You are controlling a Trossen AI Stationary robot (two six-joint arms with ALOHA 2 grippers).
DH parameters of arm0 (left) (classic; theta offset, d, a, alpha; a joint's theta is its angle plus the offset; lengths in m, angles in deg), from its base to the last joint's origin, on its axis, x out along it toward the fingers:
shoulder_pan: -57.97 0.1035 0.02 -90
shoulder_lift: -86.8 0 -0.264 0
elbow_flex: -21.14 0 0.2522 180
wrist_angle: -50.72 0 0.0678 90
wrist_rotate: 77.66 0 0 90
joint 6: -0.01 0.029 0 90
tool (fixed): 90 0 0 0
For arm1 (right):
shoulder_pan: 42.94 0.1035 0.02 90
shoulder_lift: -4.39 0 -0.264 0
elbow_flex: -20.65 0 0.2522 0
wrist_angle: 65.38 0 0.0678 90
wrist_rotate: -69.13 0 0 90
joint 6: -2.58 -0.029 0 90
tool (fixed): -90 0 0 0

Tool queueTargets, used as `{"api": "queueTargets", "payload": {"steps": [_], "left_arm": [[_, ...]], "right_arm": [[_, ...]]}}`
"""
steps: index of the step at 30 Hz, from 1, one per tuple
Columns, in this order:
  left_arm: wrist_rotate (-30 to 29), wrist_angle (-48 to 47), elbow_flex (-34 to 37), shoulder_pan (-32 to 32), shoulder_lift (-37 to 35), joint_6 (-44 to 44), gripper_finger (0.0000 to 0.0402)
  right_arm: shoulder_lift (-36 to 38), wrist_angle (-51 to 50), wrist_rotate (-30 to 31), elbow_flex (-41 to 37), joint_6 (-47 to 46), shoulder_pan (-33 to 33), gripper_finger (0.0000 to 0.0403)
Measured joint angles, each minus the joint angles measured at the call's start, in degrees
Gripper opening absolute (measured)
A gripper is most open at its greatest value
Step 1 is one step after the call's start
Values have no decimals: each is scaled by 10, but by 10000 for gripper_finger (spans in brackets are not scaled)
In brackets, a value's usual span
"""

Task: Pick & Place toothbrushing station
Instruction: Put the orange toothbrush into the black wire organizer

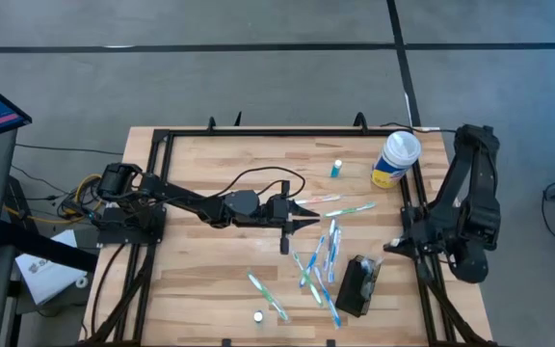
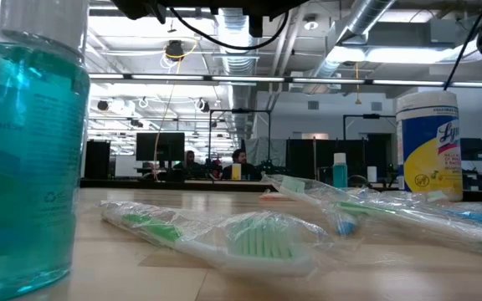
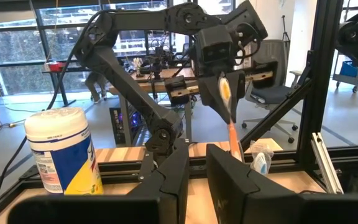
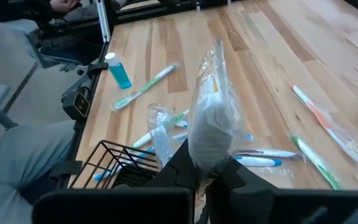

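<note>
Two grippers on record. Right gripper (image 4: 205, 169), at table's right edge, has fingers pinching a wrapped toothbrush (image 4: 211, 118) just below its head, well above the table and behind the toothbrushing station (image 1: 357, 286), which sits front-right on the table (image 1: 200, 289). Left gripper (image 1: 306, 219) hovers mid-table, fingers slightly apart w/ nothing between them. Risks, as judged: grip is through loose plastic, so brush may slip or swing; wrapper could snag station's wire rim (image 4: 107, 152) and miss the opening, or nudge the light station. Obstructions: loose toothbrushes (image 1: 316, 265) scattered just beside station; canister (image 1: 394, 159) and small blue bottle (image 1: 336, 170) well apart, no interference.
</note>
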Motion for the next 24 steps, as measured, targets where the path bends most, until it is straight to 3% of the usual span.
{"api": "queueTargets", "payload": {"steps": [16,24], "left_arm": [[2,0,0,0,0,0,49],[2,0,0,0,0,0,49]], "right_arm": [[-64,-7,9,-1,-35,15,2],[-98,-39,27,-1,-105,32,2]]}}
